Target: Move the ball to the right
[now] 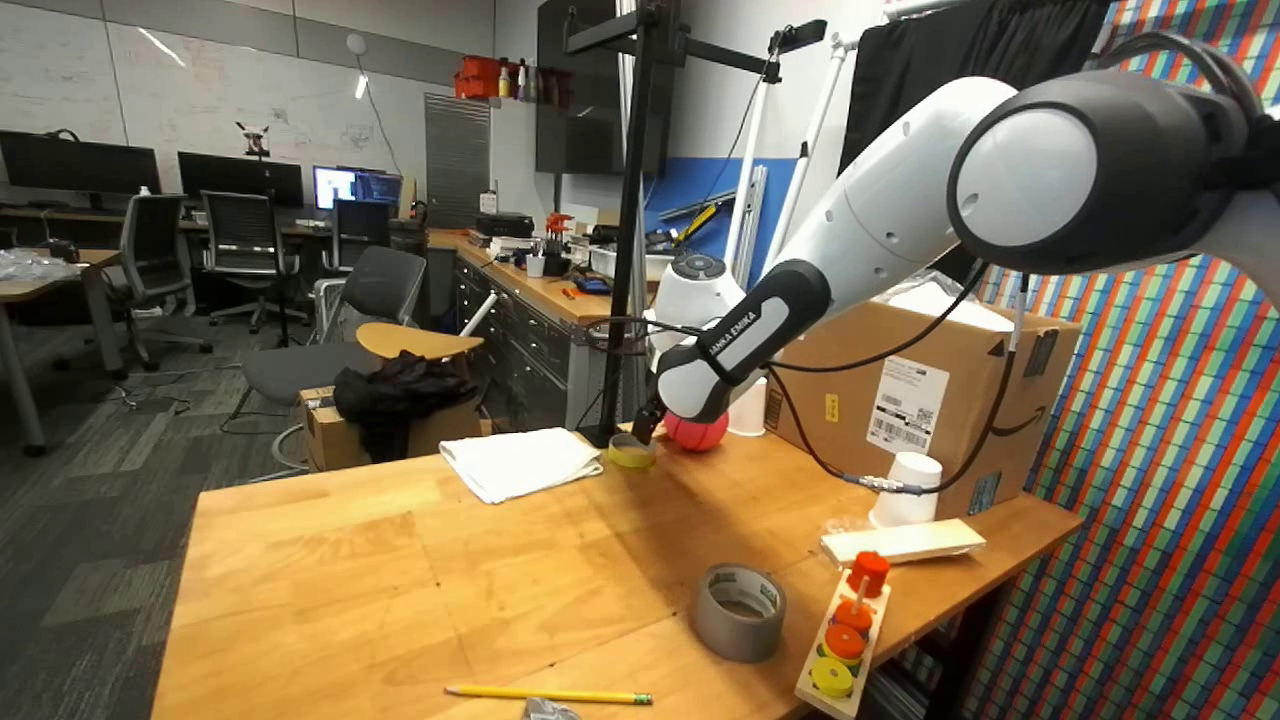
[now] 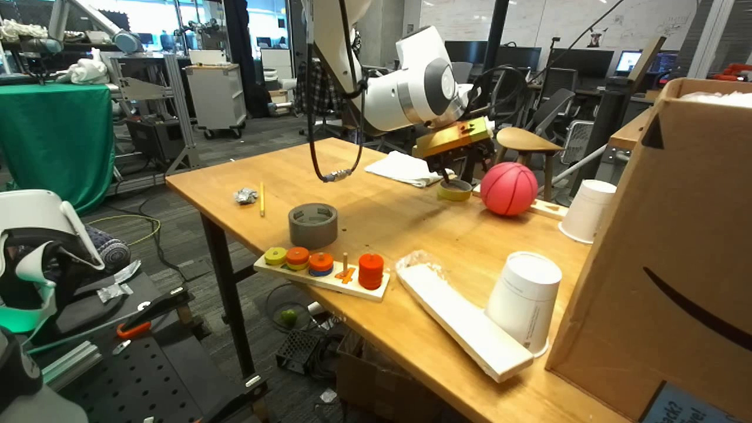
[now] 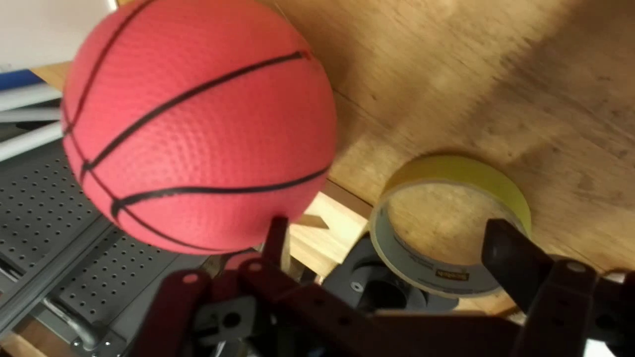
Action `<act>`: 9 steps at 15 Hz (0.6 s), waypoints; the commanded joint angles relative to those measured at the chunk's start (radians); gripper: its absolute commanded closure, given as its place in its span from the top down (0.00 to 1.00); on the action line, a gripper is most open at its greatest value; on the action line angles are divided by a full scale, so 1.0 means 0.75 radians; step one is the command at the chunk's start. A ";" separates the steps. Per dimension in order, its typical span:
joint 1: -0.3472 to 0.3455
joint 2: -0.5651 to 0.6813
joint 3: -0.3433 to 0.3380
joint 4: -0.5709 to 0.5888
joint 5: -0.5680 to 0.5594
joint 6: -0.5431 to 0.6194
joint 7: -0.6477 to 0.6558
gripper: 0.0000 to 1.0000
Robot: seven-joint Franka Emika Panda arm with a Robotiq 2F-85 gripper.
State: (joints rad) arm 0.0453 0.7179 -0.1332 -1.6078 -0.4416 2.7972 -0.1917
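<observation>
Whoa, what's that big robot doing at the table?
The robot arm is reaching down over the table. Its gripper is open, right by the pinkish-red ball and the yellow tape roll. It isn't holding the ball; whether it touches it, I can't tell. The ball sits on the table. The job is to move it to the right, so the robot may be about to grab or push it.
</observation>
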 commanded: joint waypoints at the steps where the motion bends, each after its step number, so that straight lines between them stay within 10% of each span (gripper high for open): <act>1: -0.002 -0.001 -0.097 0.009 -0.030 -0.021 0.015 1.00; 9: 0.162 -0.328 -0.630 -0.225 -0.492 -0.117 0.416 1.00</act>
State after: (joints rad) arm 0.0833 0.6042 -0.4936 -1.6803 -0.6504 2.7742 -0.0180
